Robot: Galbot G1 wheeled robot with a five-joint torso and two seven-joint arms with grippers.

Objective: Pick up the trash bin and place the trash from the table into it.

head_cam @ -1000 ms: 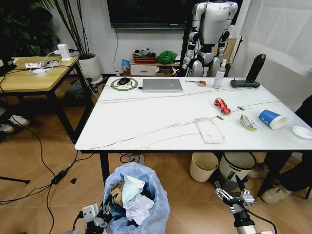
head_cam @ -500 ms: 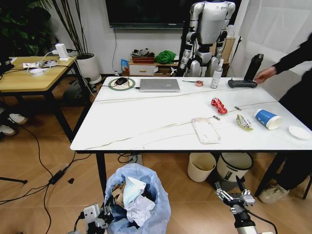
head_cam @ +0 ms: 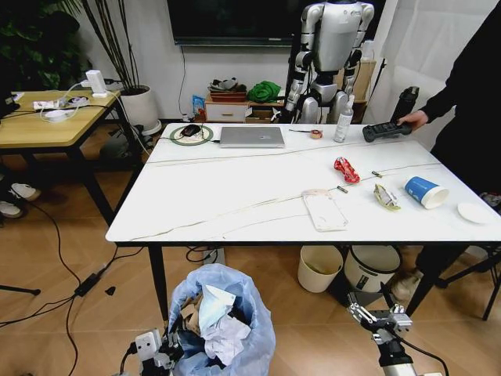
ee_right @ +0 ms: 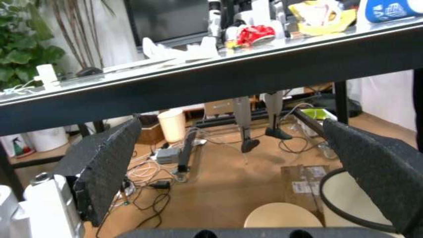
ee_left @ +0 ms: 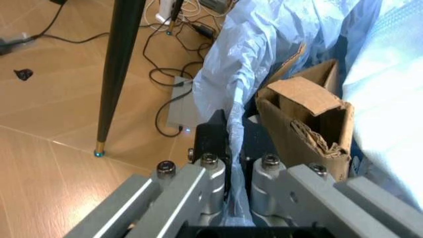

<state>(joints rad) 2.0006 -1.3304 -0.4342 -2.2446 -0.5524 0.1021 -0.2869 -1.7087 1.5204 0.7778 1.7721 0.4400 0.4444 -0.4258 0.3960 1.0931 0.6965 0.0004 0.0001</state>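
Blue-bagged trash bin (head_cam: 227, 329) clenched by left claw (ee_left: 233, 163), right claw (head_cam: 377, 317) spread, table (head_cam: 235, 211) ahead

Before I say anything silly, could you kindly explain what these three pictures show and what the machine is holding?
It is a wheeled robot with two arms. One picture looks down from its head; the other two come from cameras on its wrists. The left gripper is shut on the blue bag edge of the trash bin, which already holds paper. The right gripper hangs open and empty, below the table. On the marble top lie the trash: a crushed red can, a flat white pouch, a yellowish wrapper and a blue paper cup. A laptop lies at the far side.
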